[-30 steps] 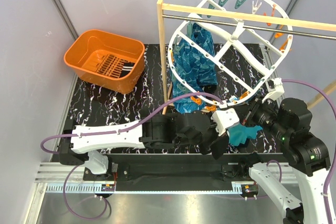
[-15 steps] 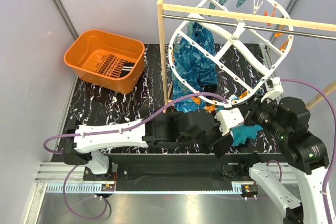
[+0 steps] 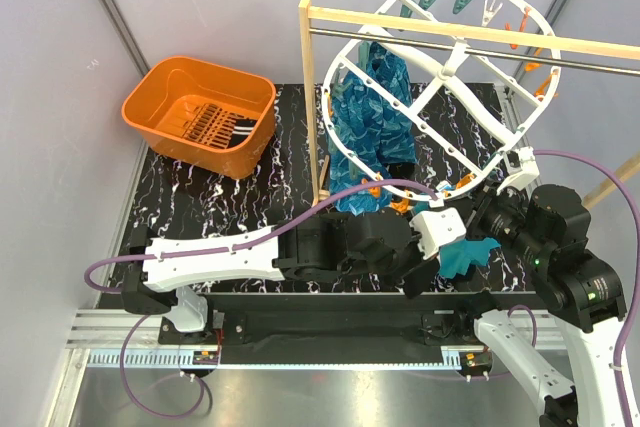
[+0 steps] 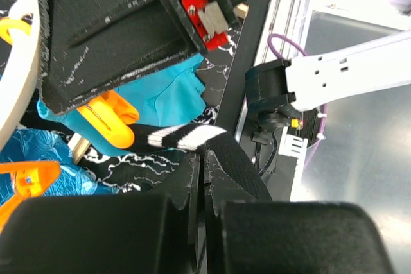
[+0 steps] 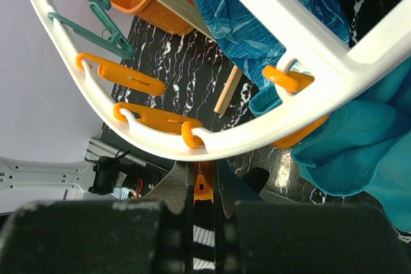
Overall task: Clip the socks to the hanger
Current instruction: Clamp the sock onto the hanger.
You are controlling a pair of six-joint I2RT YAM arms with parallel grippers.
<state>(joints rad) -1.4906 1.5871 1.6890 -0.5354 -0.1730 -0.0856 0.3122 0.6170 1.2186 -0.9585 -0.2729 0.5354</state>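
The white oval hanger (image 3: 452,57) hangs tilted from the wooden rack; its rim fills the right wrist view (image 5: 270,4). My left gripper (image 4: 204,174) is shut on a black sock with white stripes (image 4: 183,138) and holds it just below the hanger's low edge, beside an orange clip (image 4: 106,117). In the top view that gripper (image 3: 428,255) sits under the rim. My right gripper (image 5: 203,203) is shut on an orange clip (image 5: 203,185) under the rim, and striped sock fabric (image 5: 203,239) shows between its fingers. It is right of the left gripper in the top view (image 3: 487,215). Another sock (image 3: 212,125) lies in the basket.
The orange basket (image 3: 160,97) stands at the far left. The wooden rack (image 3: 312,97) with a metal rod carries the hanger. A blue patterned cloth (image 3: 370,117) hangs clipped to the hanger. A plain teal cloth (image 3: 468,255) hangs by both grippers.
My left arm has moved only very slightly to the right. The hanger has shifted slightly.
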